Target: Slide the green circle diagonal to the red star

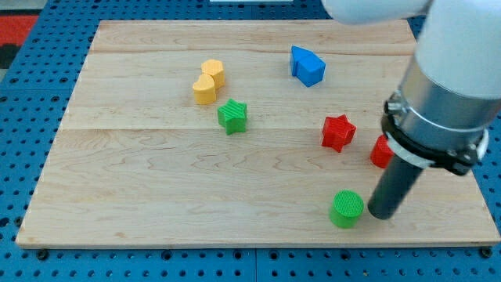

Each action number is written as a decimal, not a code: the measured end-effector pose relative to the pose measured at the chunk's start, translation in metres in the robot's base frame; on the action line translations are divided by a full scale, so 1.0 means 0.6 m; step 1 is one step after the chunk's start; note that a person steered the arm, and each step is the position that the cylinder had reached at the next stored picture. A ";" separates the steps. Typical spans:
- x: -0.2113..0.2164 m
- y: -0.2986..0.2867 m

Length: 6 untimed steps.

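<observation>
Pushing is about to begin on the wooden board (156, 227): the rod's tip (383, 214) rests on the surface just to the view's right of the green circle (346, 208), close beside it, though contact cannot be confirmed. There is no pincer on this arm to open or close, only the straight dark rod hanging near upright from its grey wrist at the view's right. The red star (338, 131) lies up the view from the tip and slightly left, well apart from it. A second red block (381, 152), shape hidden by the arm, sits just above the tip. From here a leftward shove would seemingly carry the circle towards a spot diagonally below the star. A green star (232, 116), yellow pieces (208, 81) and a blue block (307, 66) stand far off, up and left.
</observation>
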State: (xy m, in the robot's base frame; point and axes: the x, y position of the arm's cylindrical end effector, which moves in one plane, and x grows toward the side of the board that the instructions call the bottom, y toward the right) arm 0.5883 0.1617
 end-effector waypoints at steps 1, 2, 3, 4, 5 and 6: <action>0.047 -0.029; 0.013 -0.098; -0.052 -0.164; -0.089 -0.180; -0.027 -0.075; -0.018 -0.001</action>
